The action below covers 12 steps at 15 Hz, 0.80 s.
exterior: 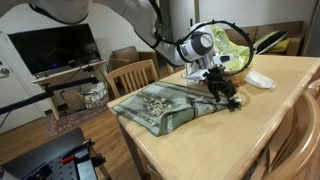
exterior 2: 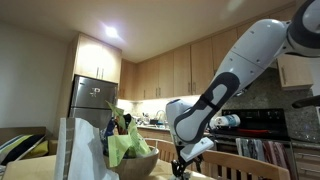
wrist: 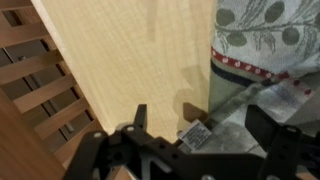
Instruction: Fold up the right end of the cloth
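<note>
Pincer (wrist: 200,122) spread wide, low over the cloth (exterior: 160,105) edge, straddling its tag (wrist: 197,137). Cloth lies on tabletop (exterior: 262,128). Risk: a shallow close catches only the tag and slips, or the pull drags the whole cloth off.

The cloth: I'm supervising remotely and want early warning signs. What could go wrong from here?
1. In the wrist view the open gripper straddles only the edge of the cloth by its label; closing may pinch just the label or slip.
2. In an exterior view the white napkin and bowl sit close by; a wide lift could knock them.
</note>
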Each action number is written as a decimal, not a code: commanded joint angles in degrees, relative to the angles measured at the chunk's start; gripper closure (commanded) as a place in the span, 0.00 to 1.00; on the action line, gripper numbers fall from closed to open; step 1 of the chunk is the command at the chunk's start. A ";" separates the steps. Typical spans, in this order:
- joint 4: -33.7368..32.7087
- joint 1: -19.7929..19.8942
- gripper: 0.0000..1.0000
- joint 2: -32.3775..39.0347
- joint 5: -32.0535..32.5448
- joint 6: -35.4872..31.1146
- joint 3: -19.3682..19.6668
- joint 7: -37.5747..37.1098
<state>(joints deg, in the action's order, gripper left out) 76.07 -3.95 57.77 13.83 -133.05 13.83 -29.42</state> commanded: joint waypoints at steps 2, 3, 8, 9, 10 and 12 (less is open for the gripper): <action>9.29 0.51 0.00 -6.92 -2.60 -8.23 -0.16 1.04; 10.16 0.27 0.00 -7.42 -2.98 -9.28 0.27 0.39; 10.48 -0.06 0.00 -5.53 -5.31 -13.69 0.40 -0.42; 10.32 -0.04 0.00 -4.99 -5.94 -14.14 0.32 -0.44; 10.09 0.23 0.00 -4.40 -6.74 -14.80 -0.07 -0.19; 9.38 0.20 0.00 -3.24 -8.13 -14.74 -0.12 -0.36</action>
<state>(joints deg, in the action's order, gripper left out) 85.22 -3.59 53.82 7.96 -146.25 13.84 -29.51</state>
